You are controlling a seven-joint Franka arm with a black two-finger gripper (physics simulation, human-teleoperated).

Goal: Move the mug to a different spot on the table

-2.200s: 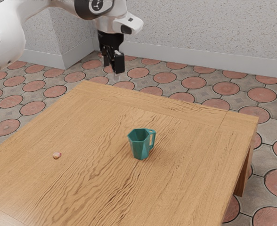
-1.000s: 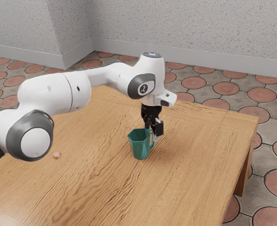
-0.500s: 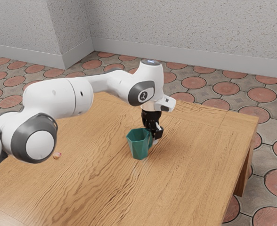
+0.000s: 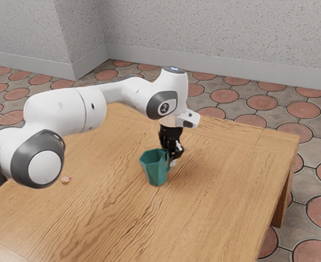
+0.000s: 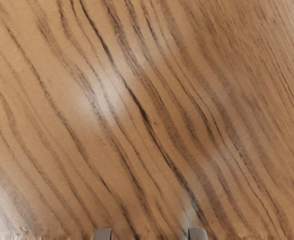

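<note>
- A small pink scrap [image 4: 66, 180] lies toward the worktop's [image 4: 215, 218] left side, well apart from the work.
- The teal mug [image 4: 154, 167] stands mid-worktop, slightly tilted.
- Our tool [image 4: 173, 156] looks clenched on its handle side, a hold we judge suits carrying it.

Arm shells [image 4: 67, 112]: glossy white, rounded, bulky segments.
Joint caps [image 4: 37, 161]: dark grey discs, largest at lower left of the frame.
Wrist cap [image 4: 163, 105]: grey with a small white mark.
Gripper [image 4: 172, 156]: black, two slim fingers.
Fingertips [image 5: 102, 233]: pale grey, squared.
</note>
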